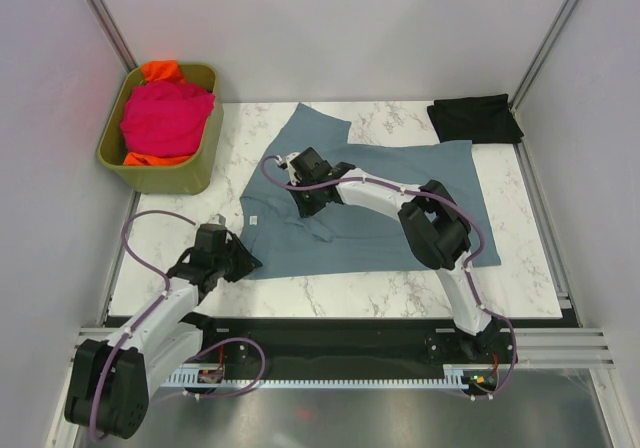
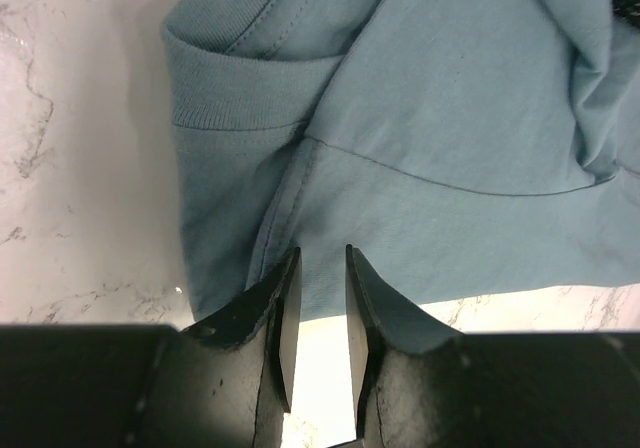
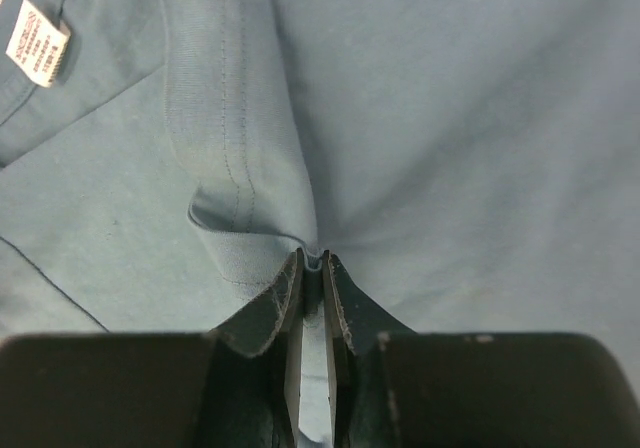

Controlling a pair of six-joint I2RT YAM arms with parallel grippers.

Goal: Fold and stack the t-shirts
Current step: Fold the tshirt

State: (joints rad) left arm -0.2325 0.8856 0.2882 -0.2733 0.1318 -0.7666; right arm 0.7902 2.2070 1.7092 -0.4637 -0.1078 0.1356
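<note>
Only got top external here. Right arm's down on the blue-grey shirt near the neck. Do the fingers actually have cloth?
Observer: Yes. The right wrist view shows the right fingers closed on a raised pinch of the blue-grey shirt.
Operator: Which part of it?
Observer: A fold of the ribbed band, which runs straight down into the pinch.
Operator: Left side?
Observer: The left wrist view shows the left fingers with a narrow gap, tips at the shirt's near edge. No cloth is held between them.
</note>
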